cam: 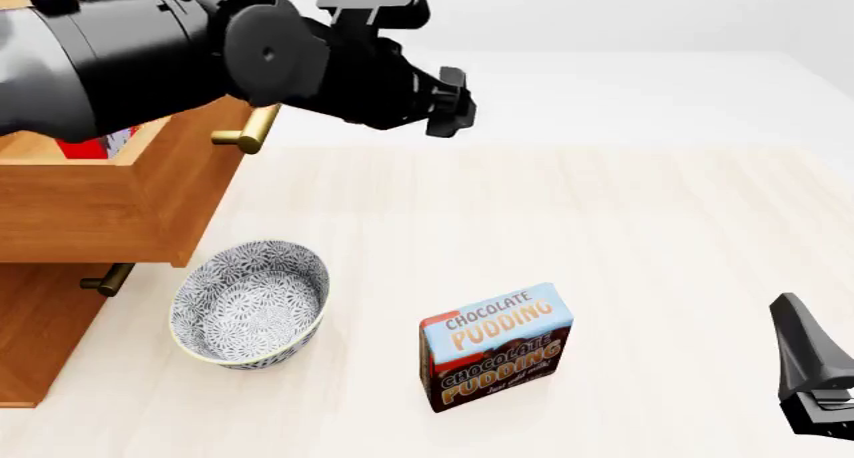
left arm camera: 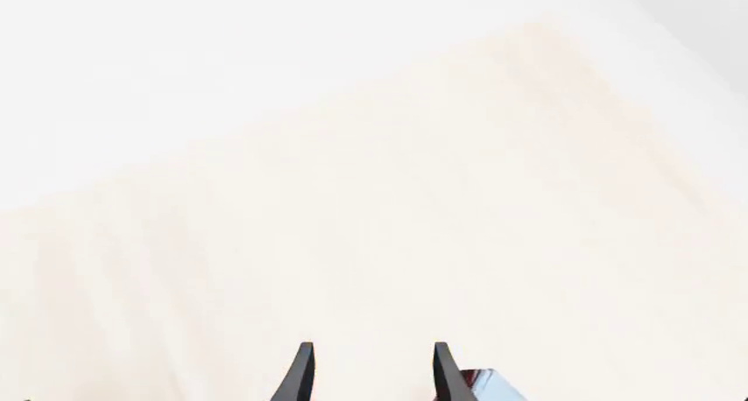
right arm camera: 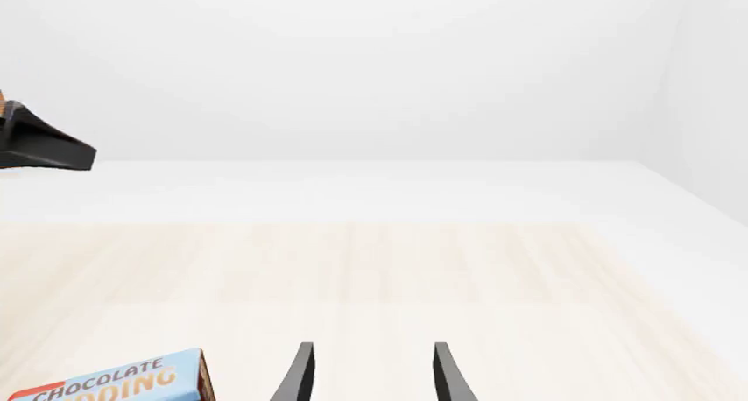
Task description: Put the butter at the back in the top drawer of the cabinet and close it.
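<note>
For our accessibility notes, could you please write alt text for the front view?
A black left arm reaches over the open top drawer of a brown wooden cabinet; a patterned grey bowl and a blue-and-brown chocolate pudding box sit on the pale table.

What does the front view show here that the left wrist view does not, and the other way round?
Only the front view shows the brown wooden cabinet, its top drawer pulled open with a red box just visible inside, the brass bar handle, the patterned blue-and-white bowl and the right gripper low at the edge. Only the left wrist view shows clearly that the left gripper has its two dark fingers apart and nothing between them. Both share the pale wooden table and the brown-and-blue Chocolate Pudding box, a mere sliver in the wrist view.
</note>
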### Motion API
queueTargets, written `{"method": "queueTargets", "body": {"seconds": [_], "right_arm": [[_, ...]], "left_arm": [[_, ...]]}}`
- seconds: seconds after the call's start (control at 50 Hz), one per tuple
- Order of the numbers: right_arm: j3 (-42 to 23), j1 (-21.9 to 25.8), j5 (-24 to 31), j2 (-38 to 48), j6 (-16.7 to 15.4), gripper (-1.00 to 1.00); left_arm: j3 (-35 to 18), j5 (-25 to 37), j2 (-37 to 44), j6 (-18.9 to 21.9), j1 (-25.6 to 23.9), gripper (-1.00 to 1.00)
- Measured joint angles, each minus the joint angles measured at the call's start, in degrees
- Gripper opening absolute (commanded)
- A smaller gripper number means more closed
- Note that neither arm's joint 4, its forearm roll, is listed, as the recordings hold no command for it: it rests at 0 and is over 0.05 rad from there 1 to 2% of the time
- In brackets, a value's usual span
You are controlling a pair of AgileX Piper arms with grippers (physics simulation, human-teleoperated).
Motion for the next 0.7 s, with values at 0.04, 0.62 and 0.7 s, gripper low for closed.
{"method": "queueTargets", "body": {"seconds": [0.04,0.62,0.7], "right_arm": [[0.0,0.0,0.0,0.0,0.0,1.00],[0.0,0.0,0.0,0.0,0.0,1.00],[0.0,0.0,0.0,0.0,0.0,1.00]], "left_arm": [[0.8,-0.5,0.2,-0.2,0.2,1.00],[9.9,-3.8,-1.8,-0.2,6.1,1.00],[10.8,-3.9,-2.6,-0.1,7.0,1.00]]}}
